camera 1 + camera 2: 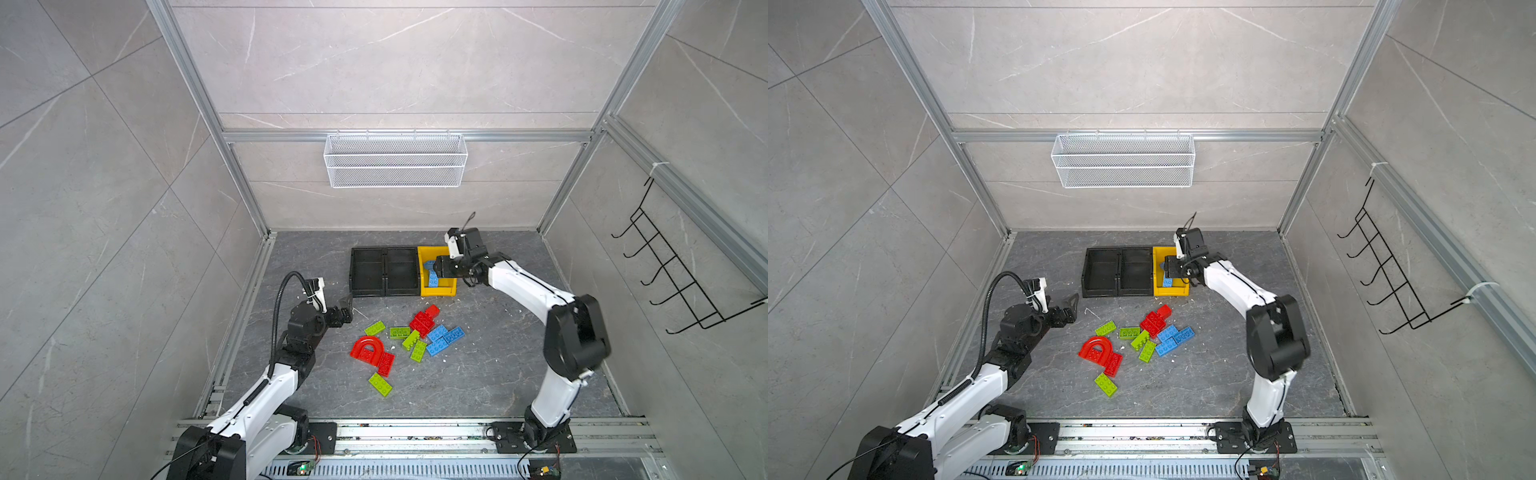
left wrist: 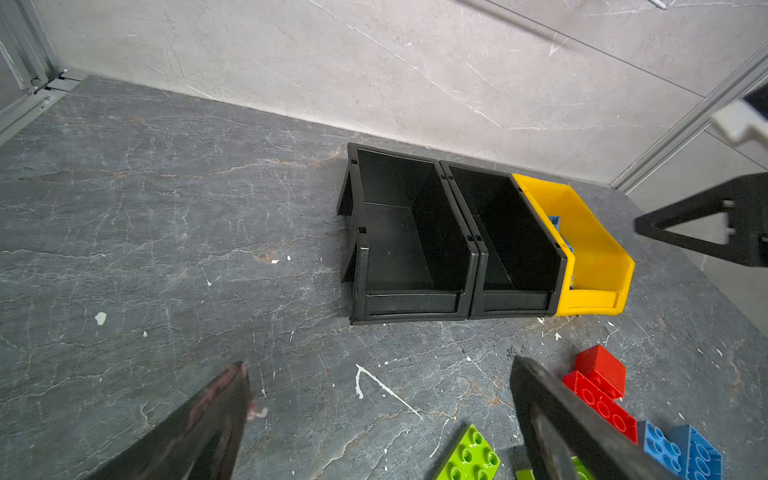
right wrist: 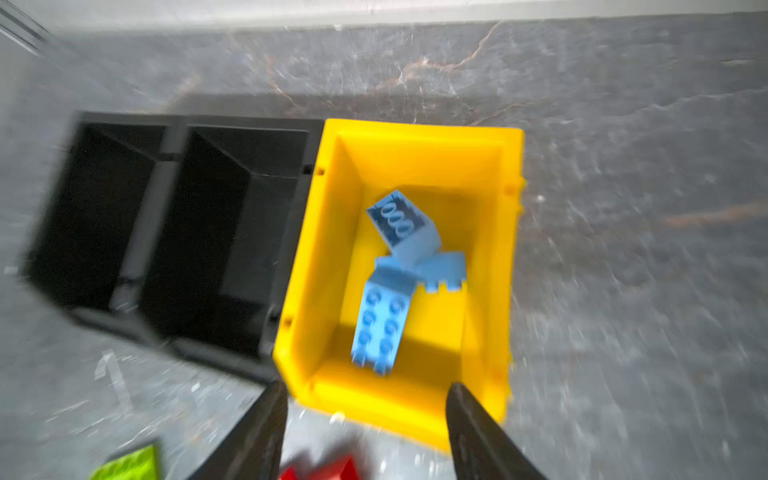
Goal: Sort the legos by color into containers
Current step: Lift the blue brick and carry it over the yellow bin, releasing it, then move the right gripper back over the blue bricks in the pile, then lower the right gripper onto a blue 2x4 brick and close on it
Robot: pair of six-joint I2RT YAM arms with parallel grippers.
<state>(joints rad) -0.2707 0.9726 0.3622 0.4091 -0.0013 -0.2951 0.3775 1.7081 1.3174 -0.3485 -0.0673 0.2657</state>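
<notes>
Three containers stand in a row at the back: two black bins (image 1: 368, 291) (image 1: 401, 291) and a yellow bin (image 1: 438, 291). Three blue legos (image 3: 380, 328) lie in the yellow bin (image 3: 328, 249). My right gripper (image 3: 365, 388) hovers over that bin, open and holding nothing; both top views show it there (image 1: 437, 268) (image 1: 1168, 266). Loose legos lie mid-table: a red arch (image 1: 368, 347), a red stack (image 1: 423, 321), blue bricks (image 1: 444, 338) and several green bricks (image 1: 380, 384). My left gripper (image 2: 379, 365) (image 1: 348, 309) stands open left of the pile, above bare table.
A white wire basket (image 1: 395, 160) hangs on the back wall. A black wire hook rack (image 1: 673, 274) is fixed to the right wall. Aluminium rails (image 1: 415, 432) run along the front edge. White flecks (image 2: 386, 388) dot the grey tabletop.
</notes>
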